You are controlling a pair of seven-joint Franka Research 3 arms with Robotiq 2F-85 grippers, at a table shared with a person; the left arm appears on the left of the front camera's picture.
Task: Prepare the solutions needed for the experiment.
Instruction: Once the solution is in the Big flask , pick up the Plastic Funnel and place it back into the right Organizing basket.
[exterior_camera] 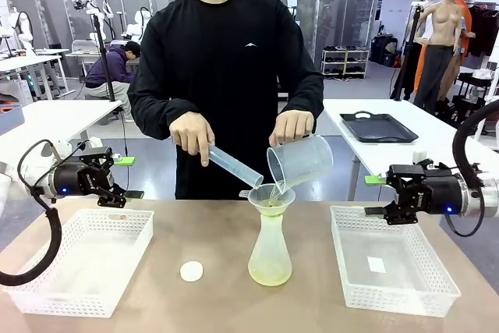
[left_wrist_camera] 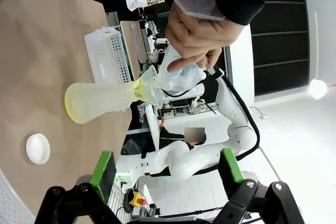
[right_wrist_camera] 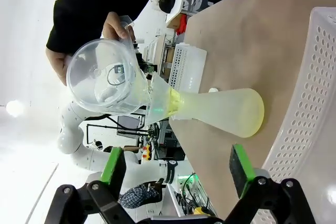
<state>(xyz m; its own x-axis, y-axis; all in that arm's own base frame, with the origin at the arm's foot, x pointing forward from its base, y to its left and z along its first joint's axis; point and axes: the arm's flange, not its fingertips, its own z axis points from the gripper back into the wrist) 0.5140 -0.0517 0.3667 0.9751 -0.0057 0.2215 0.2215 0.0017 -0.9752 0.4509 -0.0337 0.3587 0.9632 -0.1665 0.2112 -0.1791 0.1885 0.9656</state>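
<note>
Closest at the bottom edge: lower-left basket (exterior_camera: 54, 302) and lower-right basket (exterior_camera: 405, 302) on the desk (exterior_camera: 195, 220), white disc (exterior_camera: 191, 271) between them. Centre frame: flask (exterior_camera: 270, 251) holding the solutions (exterior_camera: 270, 274), pale yellow-green in its base, with funnel (exterior_camera: 271, 195) seated in the neck. Above, beaker (exterior_camera: 300, 161) tipped over the funnel by the person's pouring hand (exterior_camera: 292, 125); cylinder (exterior_camera: 234, 165) angled toward the funnel rim from the person's other hand (exterior_camera: 191, 132). Left hand (exterior_camera: 129, 177) and right hand (exterior_camera: 376, 195) hovering at the frame's sides, fingers spread, grasping nothing.

Likely troubles:
- Toppling from a knock by beaker lip or cylinder tip, with the flask steadied by nobody.
- Brimming the funnel and spilling onto the desk through too fast a pour.
- Funnel apparently just resting in the neck, so liable to tilt and send liquid astray.
</note>
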